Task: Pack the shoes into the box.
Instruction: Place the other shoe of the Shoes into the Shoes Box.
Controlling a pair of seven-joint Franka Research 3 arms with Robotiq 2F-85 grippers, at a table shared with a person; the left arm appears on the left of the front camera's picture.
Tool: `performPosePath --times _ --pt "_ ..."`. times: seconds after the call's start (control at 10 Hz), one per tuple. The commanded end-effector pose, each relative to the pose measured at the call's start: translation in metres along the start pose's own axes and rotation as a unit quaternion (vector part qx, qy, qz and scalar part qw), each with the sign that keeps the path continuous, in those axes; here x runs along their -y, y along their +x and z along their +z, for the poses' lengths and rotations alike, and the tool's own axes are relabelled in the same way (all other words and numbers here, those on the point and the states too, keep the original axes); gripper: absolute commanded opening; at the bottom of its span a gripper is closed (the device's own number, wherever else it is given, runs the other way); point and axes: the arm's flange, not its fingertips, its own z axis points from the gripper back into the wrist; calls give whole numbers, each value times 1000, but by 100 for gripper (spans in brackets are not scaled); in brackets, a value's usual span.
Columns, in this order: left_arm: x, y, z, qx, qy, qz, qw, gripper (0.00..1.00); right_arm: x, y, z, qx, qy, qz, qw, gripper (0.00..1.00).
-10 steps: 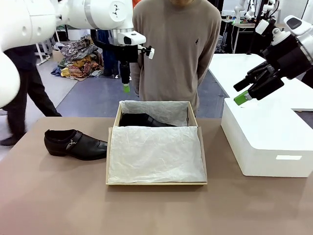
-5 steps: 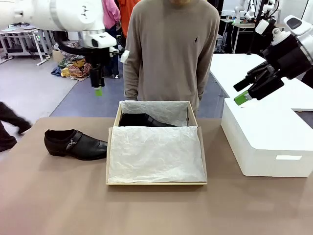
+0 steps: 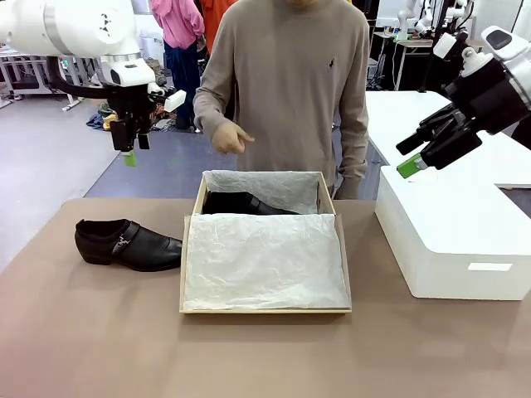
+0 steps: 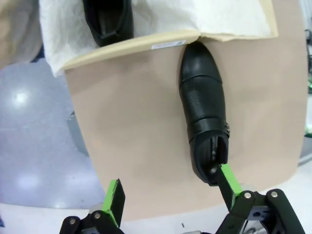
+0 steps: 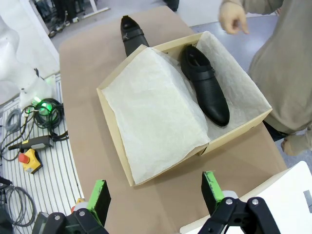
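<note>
One glossy black shoe lay on its sole on the brown counter, below the left gripper and a little toward the box, its pointed toe just beside the box's side wall. In the left wrist view the heel end of this shoe sat close under one green pad. The left gripper hung in the air, pointing down, its fingers spread wide and holding nothing.

The other shoe rested inside the box along its far wall (the side nearest the person), on crinkled white tissue paper that covered the rest of the box.

The right gripper was raised well off to the box's right, above a bigger white box, fingers also spread and empty. Across the counter a person stood with one hand lifted above the box's far edge, between the two grippers.
</note>
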Motion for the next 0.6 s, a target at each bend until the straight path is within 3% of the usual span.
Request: performPosePath --times 0.0,0.1,0.2,0.5 --pt "4 6 -6 21 9 36 999 100 2 1 -2 18 6 11 1000 100" --pt "-4 18 -6 44 1 72 996 100 2 1 -2 18 6 11 1000 100" --pt "-1 1 -1 7 0 12 1000 100 2 1 -2 18 6 11 1000 100" --pt "-1 1 -1 7 0 12 1000 100 2 1 -2 18 6 11 1000 100"
